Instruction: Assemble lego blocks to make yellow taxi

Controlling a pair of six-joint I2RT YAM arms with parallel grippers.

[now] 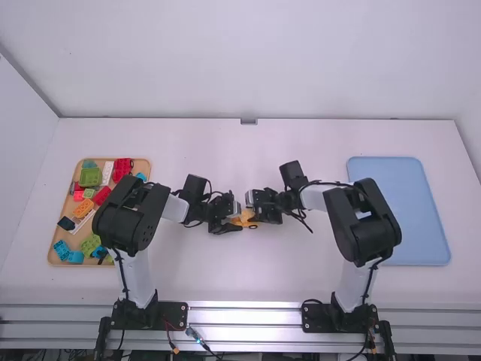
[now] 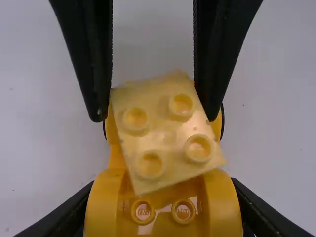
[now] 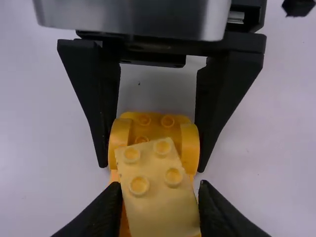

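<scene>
1. Orange-yellow body (image 2: 101,205): glossy, smooth plastic, with bright reflections on its curved sides
2. Pale yellow block (image 2: 163,136): smooth plastic with a soft sheen and raised round studs
3. Black fingers (image 3: 222,84): mostly matt
4. Silver-grey casing (image 3: 133,17): smooth, with a metallic sheen
5. Table (image 1: 225,278): smooth, matt
6. Rail (image 1: 244,317): shiny, ridged metal
7. Blue tray (image 1: 398,218): smooth, plastic-looking
8. Tan tray (image 1: 143,167): wood-like, matt

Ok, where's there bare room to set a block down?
Free: the table from the yellow car to the far edge; the patch between car and metal rail; the blue tray. Crowded: around the car, where left gripper and right gripper meet, and the wooden tray, full of blocks.
</scene>
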